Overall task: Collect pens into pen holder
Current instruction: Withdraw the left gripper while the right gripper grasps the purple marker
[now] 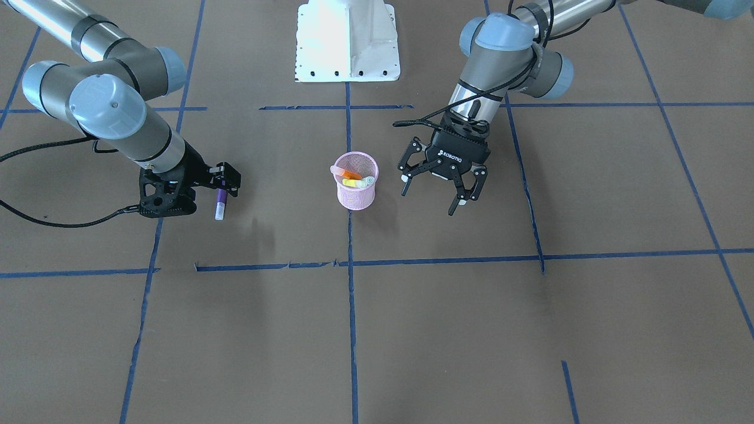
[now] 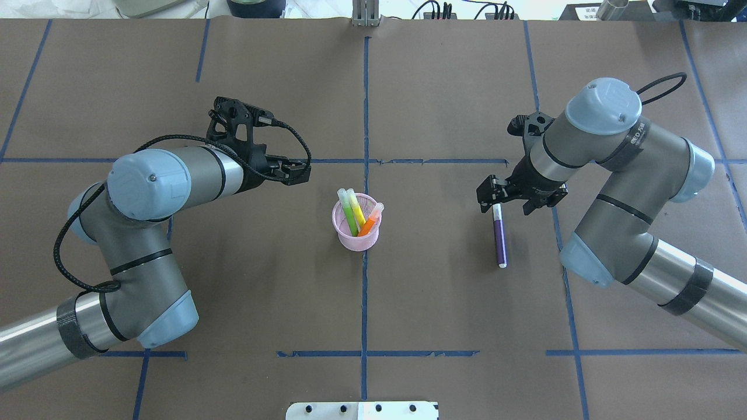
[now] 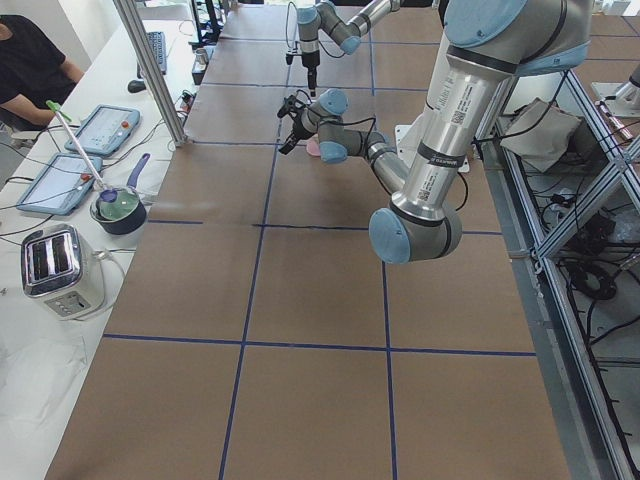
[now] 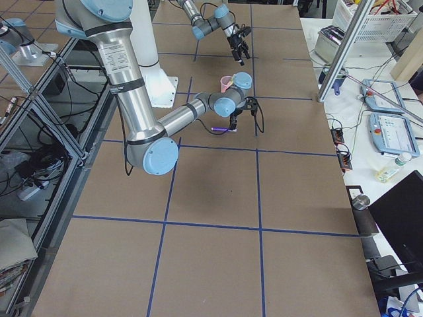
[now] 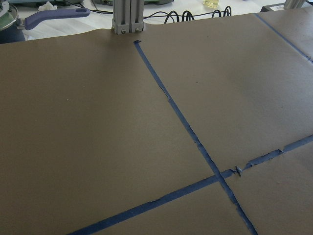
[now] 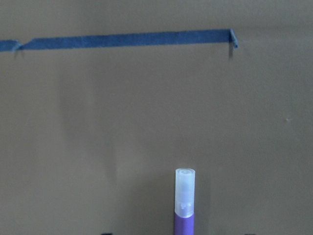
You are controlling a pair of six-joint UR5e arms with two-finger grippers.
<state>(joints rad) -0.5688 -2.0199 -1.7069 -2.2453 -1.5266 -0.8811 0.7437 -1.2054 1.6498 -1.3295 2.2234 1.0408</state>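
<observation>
since the purple pen is light, stiff and smooth, the right gripper, fingers still open above it as it lies flat on the surface, may let it swivel. well apart, mid-surface, the pen holder looks light and tippable, three pens leaning across its mouth; only tape lines lie between. just beyond, the left gripper hovers, fingers spread and empty.
</observation>
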